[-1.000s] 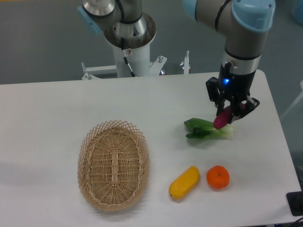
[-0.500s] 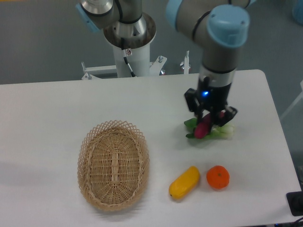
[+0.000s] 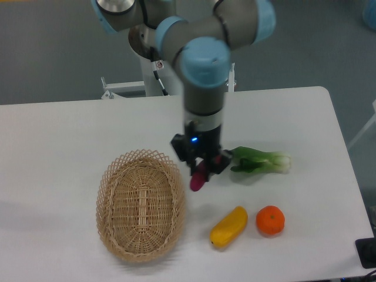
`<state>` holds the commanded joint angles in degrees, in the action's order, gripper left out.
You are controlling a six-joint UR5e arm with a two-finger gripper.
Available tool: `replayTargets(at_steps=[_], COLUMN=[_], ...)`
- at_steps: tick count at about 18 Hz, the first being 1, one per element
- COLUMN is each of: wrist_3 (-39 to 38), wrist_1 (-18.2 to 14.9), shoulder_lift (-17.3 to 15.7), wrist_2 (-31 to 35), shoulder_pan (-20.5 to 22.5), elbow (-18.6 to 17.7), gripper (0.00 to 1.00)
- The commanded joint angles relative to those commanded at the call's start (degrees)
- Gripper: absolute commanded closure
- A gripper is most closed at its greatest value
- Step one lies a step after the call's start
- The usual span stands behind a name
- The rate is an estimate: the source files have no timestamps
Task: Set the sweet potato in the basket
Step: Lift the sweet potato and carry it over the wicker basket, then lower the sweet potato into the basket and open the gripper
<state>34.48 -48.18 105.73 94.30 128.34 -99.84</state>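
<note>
My gripper (image 3: 200,167) is shut on the sweet potato (image 3: 198,178), a small magenta-purple tuber that hangs tip-down from the fingers above the table. It is just right of the basket (image 3: 141,203), an oval tan wicker basket with a lattice rim at the lower left of the table. The sweet potato is outside the basket, close to its right rim.
A green and white bok choy (image 3: 260,161) lies right of the gripper. A yellow oblong vegetable (image 3: 228,227) and a round orange fruit (image 3: 270,220) lie at the front right. The robot base (image 3: 160,53) stands behind the table.
The arm has carried the sweet potato leftward from over the bok choy to beside the basket's right rim. The bok choy now shows fully.
</note>
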Motion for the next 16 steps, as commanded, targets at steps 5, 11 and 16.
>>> replayTargets(at_steps=[5, 11, 16], wrist_3=[-6.0, 2.0, 13.3], wrist_1=[1.1, 1.9, 1.9], shoulder_lift=[4.2, 7.8, 8.9], wrist_2=[0.6, 3.1, 3.0], shoulder_pan=[-3.8, -6.9, -7.3], elbow=[0.3, 0.7, 0.2], gripper=[0.66, 0.66, 0.66])
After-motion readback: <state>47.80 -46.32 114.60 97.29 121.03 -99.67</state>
